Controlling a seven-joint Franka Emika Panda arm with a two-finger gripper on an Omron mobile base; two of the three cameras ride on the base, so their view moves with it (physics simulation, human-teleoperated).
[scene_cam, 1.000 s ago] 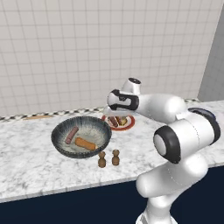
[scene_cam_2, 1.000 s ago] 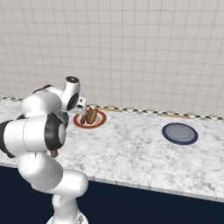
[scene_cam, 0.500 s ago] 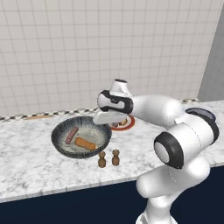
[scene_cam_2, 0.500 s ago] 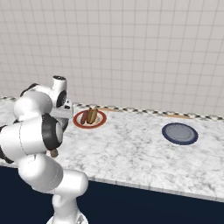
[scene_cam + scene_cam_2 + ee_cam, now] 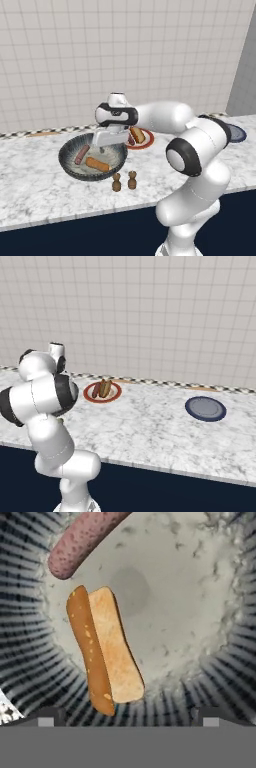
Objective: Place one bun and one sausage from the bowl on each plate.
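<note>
The ribbed grey bowl [image 5: 66, 156] sits left of centre on the counter, holding a tan bun [image 5: 97, 164] and a reddish sausage [image 5: 81, 154]. My gripper [image 5: 112, 145] hangs open just above the bowl's right half, holding nothing. Looking down from the hand, the bun [image 5: 105, 649] lies directly ahead of the open gripper [image 5: 129, 717], the sausage [image 5: 82, 539] lies beyond it, and the bowl wall [image 5: 30, 662] rings them. Behind the bowl, the red-rimmed plate [image 5: 147, 144] carries a bun [image 5: 138, 134] and a sausage [image 5: 131, 139]. The navy plate [image 5: 205, 408] is bare.
Two small brown shakers [image 5: 116, 183] [image 5: 132, 180] stand in front of the bowl near the counter's front edge. The tiled wall closes off the back. From the right base camera, the red-rimmed plate [image 5: 88, 392] lies well left of the navy plate.
The arm has swung left from above the red-rimmed plate to above the bowl. The jaws stayed open and hold nothing.
</note>
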